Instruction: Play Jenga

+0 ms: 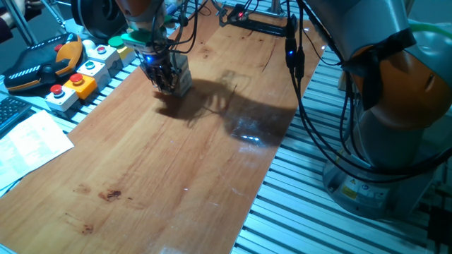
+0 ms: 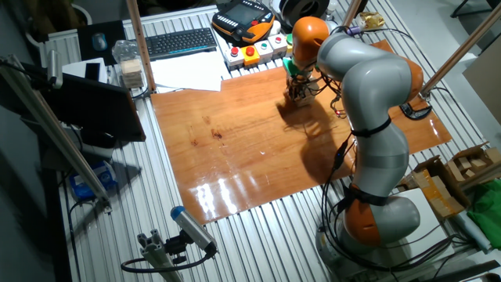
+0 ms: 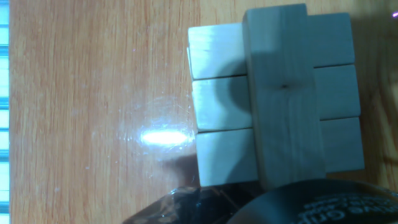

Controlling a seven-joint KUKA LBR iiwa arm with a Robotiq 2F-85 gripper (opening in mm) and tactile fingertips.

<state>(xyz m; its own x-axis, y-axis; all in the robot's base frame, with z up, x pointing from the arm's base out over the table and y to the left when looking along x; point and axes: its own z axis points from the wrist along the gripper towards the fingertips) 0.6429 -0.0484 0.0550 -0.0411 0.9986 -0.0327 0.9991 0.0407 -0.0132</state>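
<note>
The end effector (image 1: pixel 167 83) is down right beside the Jenga (image 3: pixel 273 99) tower on the wooden surface (image 1: pixel 176 162), likely lined up to set or take the single crosswise top block (image 3: pixel 283 93). Whether its fingers are apart or clamped cannot be told.

Four pale wooden blocks (image 3: pixel 283 99) countable in the hand view: three side by side in one layer, one laid crosswise on top. Any lower layers hidden from that view. One small tower of them, the Jenga (image 1: pixel 181 81), near the far edge of the wooden table (image 1: pixel 162 176). Three grey button boxes (image 1: pixel 67 92) just off the table's left edge in one fixed view. One keyboard (image 2: pixel 182 42) and one orange-and-black pendant (image 2: pixel 244 19) beyond the edge in the other fixed view.
</note>
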